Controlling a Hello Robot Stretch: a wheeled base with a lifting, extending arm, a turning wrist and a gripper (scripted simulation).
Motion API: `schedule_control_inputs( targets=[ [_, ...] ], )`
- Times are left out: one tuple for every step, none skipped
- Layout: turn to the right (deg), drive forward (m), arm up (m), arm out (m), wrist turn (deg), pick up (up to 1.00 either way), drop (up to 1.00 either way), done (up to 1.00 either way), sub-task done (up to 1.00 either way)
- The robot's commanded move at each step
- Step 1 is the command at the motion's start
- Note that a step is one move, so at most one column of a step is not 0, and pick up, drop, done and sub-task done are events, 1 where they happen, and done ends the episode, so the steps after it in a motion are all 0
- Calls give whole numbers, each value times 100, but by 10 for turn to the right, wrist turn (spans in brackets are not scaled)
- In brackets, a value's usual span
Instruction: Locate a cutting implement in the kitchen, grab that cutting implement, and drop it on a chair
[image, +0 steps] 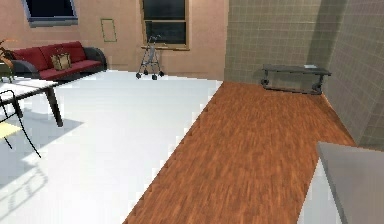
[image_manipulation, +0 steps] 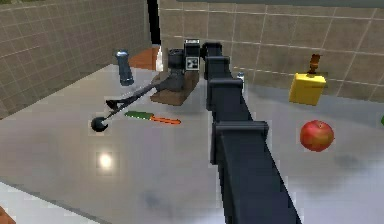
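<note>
In the arm side view my dark arm (image_manipulation: 235, 140) reaches out over a grey countertop (image_manipulation: 60, 140). The gripper (image_manipulation: 168, 88) sits at its far end, left of the two white squares. Just in front of it on the counter lies a slim knife-like thing (image_manipulation: 152, 118), green at one end and orange at the other. The gripper's dark open fingers are beside it. With the knife-like thing on the surface at the gripper, I cannot tell whether it holds anything. A chair (image: 12, 125) with thin dark legs stands at the forward view's left edge.
On the counter stand a grey shaker (image_manipulation: 124, 68), a yellow bottle (image_manipulation: 307, 88) and a red apple (image_manipulation: 317, 134) before a tiled wall. The forward view has a dark table (image: 35, 90), red sofa (image: 60, 60), wheeled frame (image: 150, 60), low bench (image: 295, 75) and white counter corner (image: 350, 185).
</note>
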Motion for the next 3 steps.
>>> schedule_control_inputs(
  targets=[
    [0,0,0,0,450,0,0,0,0],
    [0,0,0,0,390,0,0,0,0],
    [0,0,-14,0,0,0,0,0,0]
  ],
)
